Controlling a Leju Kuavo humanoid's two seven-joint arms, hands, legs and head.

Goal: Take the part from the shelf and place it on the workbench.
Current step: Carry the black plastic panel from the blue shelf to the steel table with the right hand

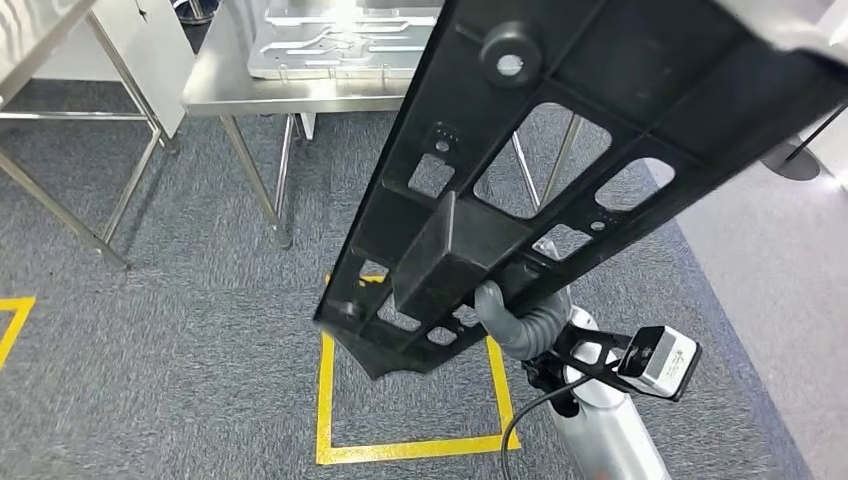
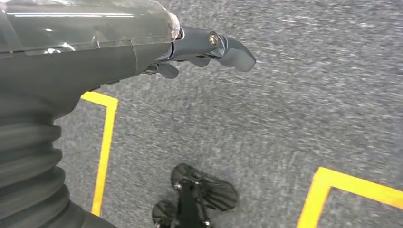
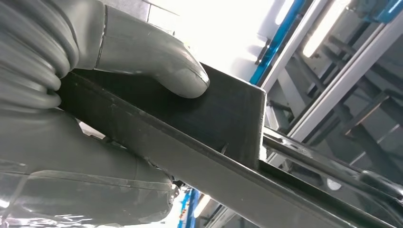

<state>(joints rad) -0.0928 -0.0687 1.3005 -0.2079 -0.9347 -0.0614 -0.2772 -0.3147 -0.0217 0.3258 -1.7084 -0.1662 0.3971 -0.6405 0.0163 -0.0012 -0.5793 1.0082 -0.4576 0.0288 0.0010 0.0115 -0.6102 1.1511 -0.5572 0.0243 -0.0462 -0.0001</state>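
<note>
1. Part: long black plastic frame with cut-outs, held up in the air and slanting across the head view, low end over the yellow floor square
2. Right hand holds the part near its middle; wrist view shows the thumb pressed on a raised block of the part, the other fingers hidden behind it
3. Left hand hangs over the carpet, fingers apart, holding nothing
4. Workbench stands ahead, well apart from the part; not yet placed
5. Risk: single grip near the middle, so a long free end could lever the part out of the hand
6. Risk: the upper end could strike the bench edge or legs on approach
7. Metal tray sits on the bench; contents unclear
</note>
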